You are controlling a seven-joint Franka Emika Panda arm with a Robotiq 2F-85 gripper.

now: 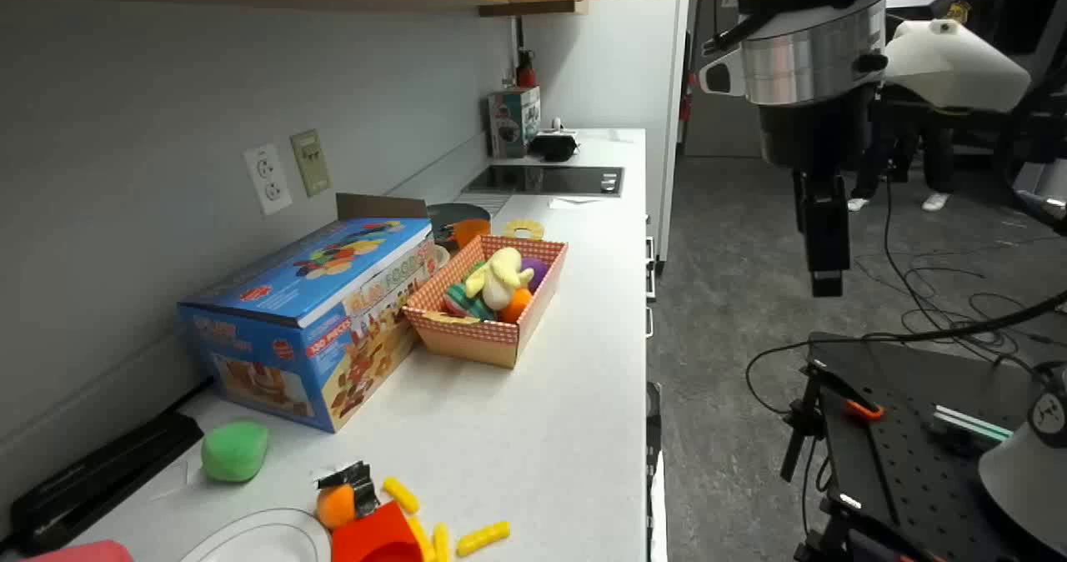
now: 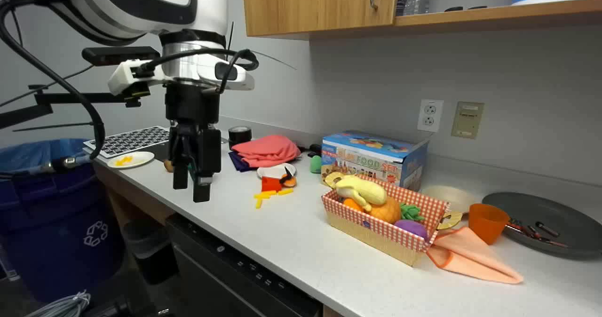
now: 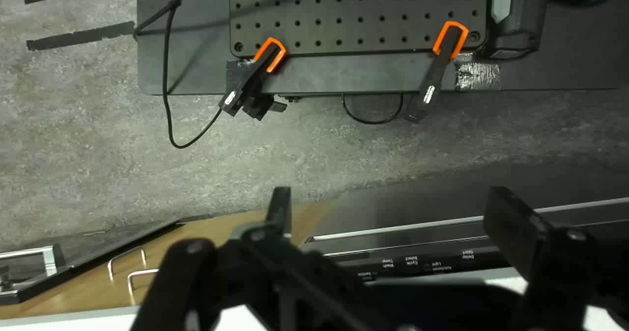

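Observation:
My gripper (image 3: pixel 393 218) is open with nothing between its fingers. It hangs pointing down, low near the counter's front edge, and shows in both exterior views (image 1: pixel 825 283) (image 2: pixel 191 187). In the wrist view the floor and a black dishwasher panel (image 3: pixel 422 262) lie below it. A red-checked basket (image 2: pixel 367 234) on the counter holds a plush yellow banana (image 2: pixel 364 190), an orange pineapple (image 2: pixel 386 210), a purple item (image 2: pixel 411 228) and other toy food. Nearer the gripper lie a red container (image 2: pixel 270 184) and several yellow sticks (image 2: pixel 284 191). The gripper touches none of them.
A blue food-set box (image 1: pixel 250 328) stands by the wall. An orange cup (image 2: pixel 487 220), dark plate (image 2: pixel 564 213) and peach cloth (image 2: pixel 475 256) lie past the basket. A coral cloth (image 2: pixel 270 148) lies farther back. Wooden cabinets (image 2: pixel 320 6) hang above. A blue bin (image 2: pixel 61 213) stands at the counter's end.

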